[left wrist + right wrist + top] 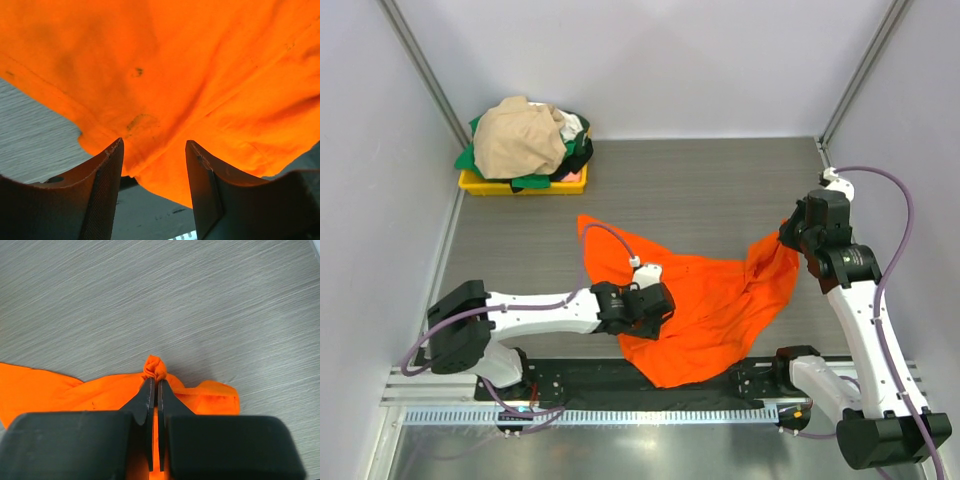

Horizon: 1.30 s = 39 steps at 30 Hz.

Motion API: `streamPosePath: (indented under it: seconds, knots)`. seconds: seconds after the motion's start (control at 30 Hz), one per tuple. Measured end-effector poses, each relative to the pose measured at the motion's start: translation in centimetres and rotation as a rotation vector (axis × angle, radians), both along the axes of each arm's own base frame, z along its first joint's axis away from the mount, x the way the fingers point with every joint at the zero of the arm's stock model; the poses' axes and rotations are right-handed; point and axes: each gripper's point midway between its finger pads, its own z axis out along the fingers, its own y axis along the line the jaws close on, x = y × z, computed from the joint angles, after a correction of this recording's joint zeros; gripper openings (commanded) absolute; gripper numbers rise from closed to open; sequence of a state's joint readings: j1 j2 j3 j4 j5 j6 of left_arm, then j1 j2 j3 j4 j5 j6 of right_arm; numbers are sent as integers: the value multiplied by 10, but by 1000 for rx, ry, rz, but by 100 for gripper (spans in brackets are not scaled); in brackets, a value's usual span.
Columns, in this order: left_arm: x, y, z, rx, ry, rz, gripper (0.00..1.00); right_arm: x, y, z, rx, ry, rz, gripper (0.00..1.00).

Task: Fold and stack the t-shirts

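The orange t-shirt sprawls mid-frame on the worktop. At its right edge the right jaws clamp a bunched corner; the left jaws stand apart, its lower-left hem just beyond their tips.

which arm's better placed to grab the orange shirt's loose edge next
Left, probably: the left fingers stand apart at an edge of the orange t-shirt, while the right fingers are shut on a bunched corner.

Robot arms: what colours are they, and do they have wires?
The left arm and right arm are white tubes with chunky black joints, each trailing a thin purple-grey cable. The left gripper and right gripper are black, with dark tapering fingers; the left's have a meshy inner face.
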State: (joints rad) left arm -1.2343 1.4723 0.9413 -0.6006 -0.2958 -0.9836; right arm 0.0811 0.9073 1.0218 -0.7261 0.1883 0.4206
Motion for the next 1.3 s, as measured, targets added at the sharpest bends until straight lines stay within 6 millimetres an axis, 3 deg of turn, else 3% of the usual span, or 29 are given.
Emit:
streamPosePath:
  seconds: [0.17, 0.73, 1.3]
  knots:
    - [-7, 2, -11, 74, -17, -27, 54, 0, 0, -1, -1, 2, 0, 1]
    - [-21, 7, -20, 149, -54, -120, 53, -2, 0, -10, -5, 25, 2, 1]
    - [-25, 23, -44, 231, -32, -125, 37, -4, -1, -11, -6, 22, 2, 1]
